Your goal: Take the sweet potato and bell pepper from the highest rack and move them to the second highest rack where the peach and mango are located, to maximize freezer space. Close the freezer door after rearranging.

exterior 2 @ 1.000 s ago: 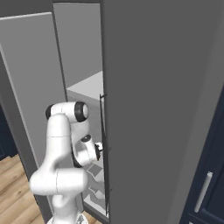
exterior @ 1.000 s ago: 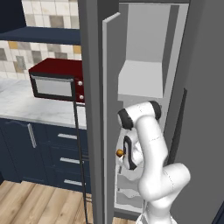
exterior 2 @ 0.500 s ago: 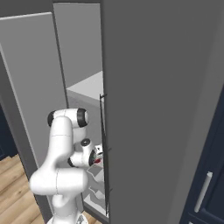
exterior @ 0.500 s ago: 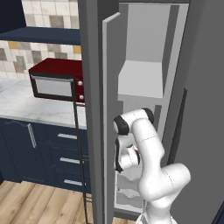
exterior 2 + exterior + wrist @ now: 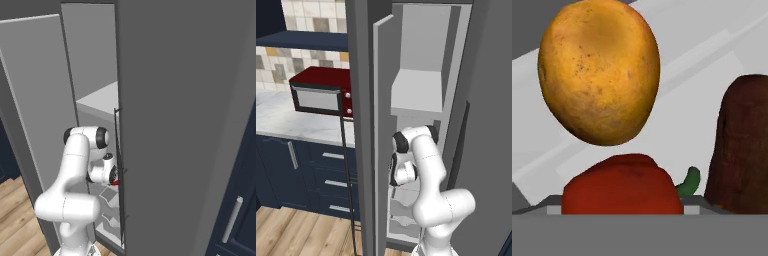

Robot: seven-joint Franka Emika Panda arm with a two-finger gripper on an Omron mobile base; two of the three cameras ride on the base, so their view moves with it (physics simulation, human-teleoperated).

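Observation:
Seen from the hand, the red bell pepper (image 5: 619,185) with its green stem sits close at the bottom centre, between where the fingers stand; the fingertips themselves are hidden. Just beyond it lie the orange mango (image 5: 599,70) at upper left and the dark brown sweet potato (image 5: 742,145) at right, on the white second highest rack (image 5: 707,85). My gripper (image 5: 114,179) reaches into the freezer well below the highest rack (image 5: 416,97), with a bit of red pepper (image 5: 116,183) showing at its tip. The freezer door (image 5: 382,130) stands open. The peach is hidden.
White wavy-fronted drawers (image 5: 402,210) lie below the hand. A tall grey cabinet side (image 5: 180,125) stands close on the right of the opening. Left of the door are a red microwave (image 5: 318,95), a marble counter (image 5: 286,122) and dark blue drawers (image 5: 331,175).
The arm has bent lower and the hand has dropped toward the lower shelf, with the red pepper still sitting on the rack.

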